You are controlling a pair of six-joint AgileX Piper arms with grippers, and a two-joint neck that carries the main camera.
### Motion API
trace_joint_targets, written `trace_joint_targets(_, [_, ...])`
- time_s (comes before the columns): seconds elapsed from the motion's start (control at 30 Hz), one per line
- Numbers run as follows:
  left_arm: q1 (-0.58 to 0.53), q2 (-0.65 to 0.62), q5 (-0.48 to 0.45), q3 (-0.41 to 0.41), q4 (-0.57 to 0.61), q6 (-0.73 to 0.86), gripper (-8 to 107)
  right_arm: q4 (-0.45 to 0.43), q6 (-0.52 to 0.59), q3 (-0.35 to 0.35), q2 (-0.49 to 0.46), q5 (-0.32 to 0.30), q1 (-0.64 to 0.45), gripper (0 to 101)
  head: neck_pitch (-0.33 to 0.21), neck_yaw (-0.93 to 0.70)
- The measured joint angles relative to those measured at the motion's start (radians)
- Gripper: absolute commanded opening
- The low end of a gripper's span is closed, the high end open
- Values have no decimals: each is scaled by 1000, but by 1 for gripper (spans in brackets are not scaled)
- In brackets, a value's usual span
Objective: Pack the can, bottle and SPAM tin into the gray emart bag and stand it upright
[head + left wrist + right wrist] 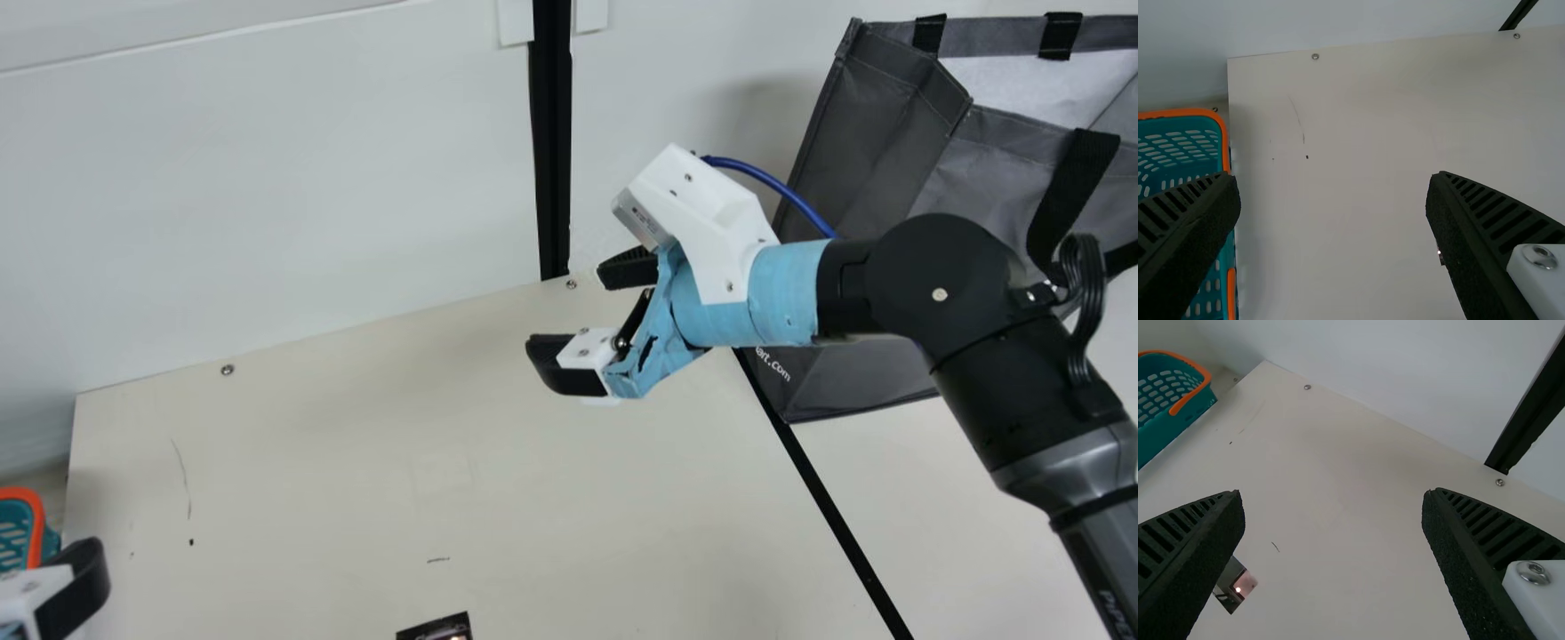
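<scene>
The gray emart bag (867, 133) stands at the main view's right, behind my right arm, its mouth open and its handles hanging loose; what lies deep inside is hidden. Left of the bag, my right gripper (578, 313) is open above the table. Its own wrist view has the right gripper (1333, 540) with both ribbed fingers wide apart and only tabletop between them. One finger of my left gripper (76, 587) enters the main view's bottom left corner. In the left wrist view, the left gripper (1335, 217) is likewise open, with nothing held.
A teal basket (1178, 150) with an orange rim is beside the table's left edge, near my left gripper. A small dark flat piece with a pinkish patch (1236, 584) lies on the cream table (356, 444). White panels and a black post (551, 133) border the far side.
</scene>
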State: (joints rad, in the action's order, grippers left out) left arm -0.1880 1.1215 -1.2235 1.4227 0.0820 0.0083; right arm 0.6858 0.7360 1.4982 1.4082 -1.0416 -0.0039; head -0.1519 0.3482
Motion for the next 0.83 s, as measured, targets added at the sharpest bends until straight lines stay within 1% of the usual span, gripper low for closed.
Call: trace_joint_targets(0.83, [0, 0, 0, 0, 0, 0, 90, 0, 0, 0, 0, 4, 0, 95, 0, -2])
